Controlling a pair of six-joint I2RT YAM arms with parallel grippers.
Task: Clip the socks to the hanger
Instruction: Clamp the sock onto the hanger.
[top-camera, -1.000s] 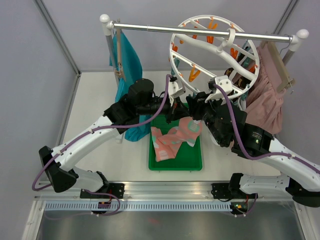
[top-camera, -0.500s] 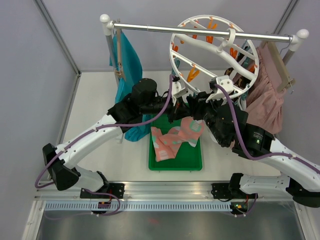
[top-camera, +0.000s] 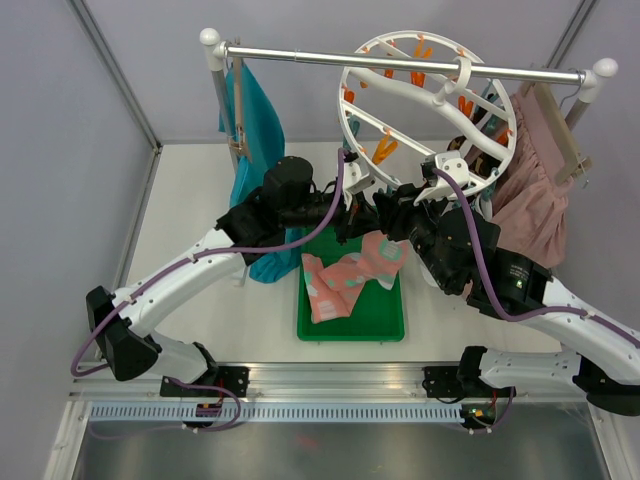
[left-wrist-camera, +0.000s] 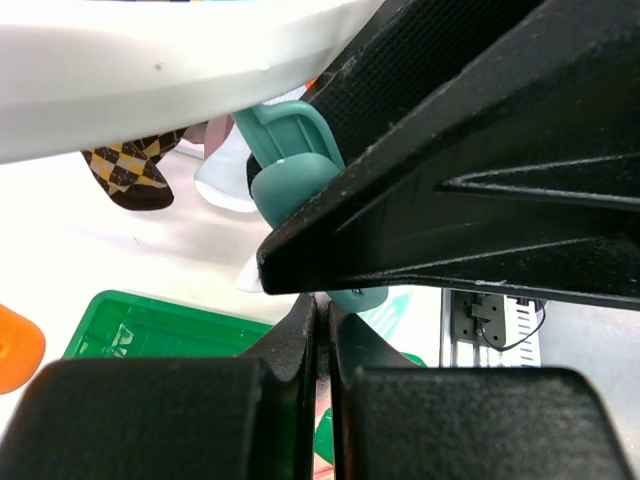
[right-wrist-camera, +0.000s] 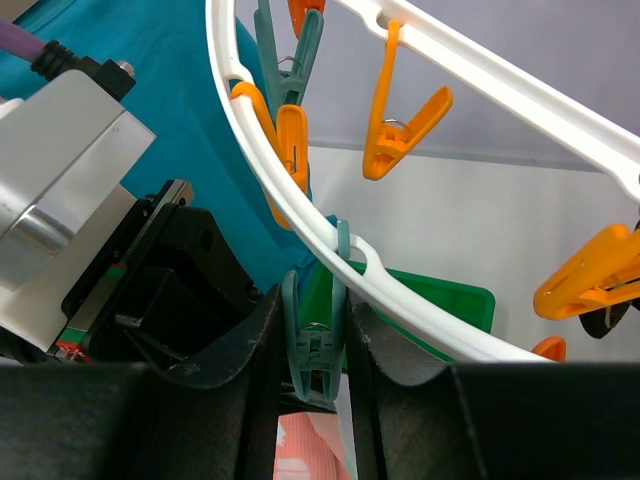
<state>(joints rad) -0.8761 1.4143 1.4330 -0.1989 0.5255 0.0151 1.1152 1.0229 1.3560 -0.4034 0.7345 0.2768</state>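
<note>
The hanger (top-camera: 400, 82) hangs from the rail (top-camera: 300, 55) above the far end of the table. One brown argyle sock (left-wrist-camera: 125, 170) already dangles from its rim. A teal clip (right-wrist-camera: 315, 345) on the lower rim is the one being worked. The right gripper (right-wrist-camera: 312, 322) has its fingers clamped on that clip's sides, though I cannot tell whether the clip's mouth has opened. Just beside it, the left gripper (left-wrist-camera: 322, 320) has its jaws pressed together. Judging from the overhead view, it pinches an edge of the pink sock (top-camera: 383, 256), which hangs lifted over the green tray (top-camera: 352, 328). More pink socks (top-camera: 335, 285) lie in the tray below. To do this step well, the right fingers should squeeze the clip squarely so it does not twist on the rim. The left arm should feed the sock's edge fully into the mouth. The right gripper should let go first so the clip bites. Only then should the left gripper release, or the sock may drop back.
</note>
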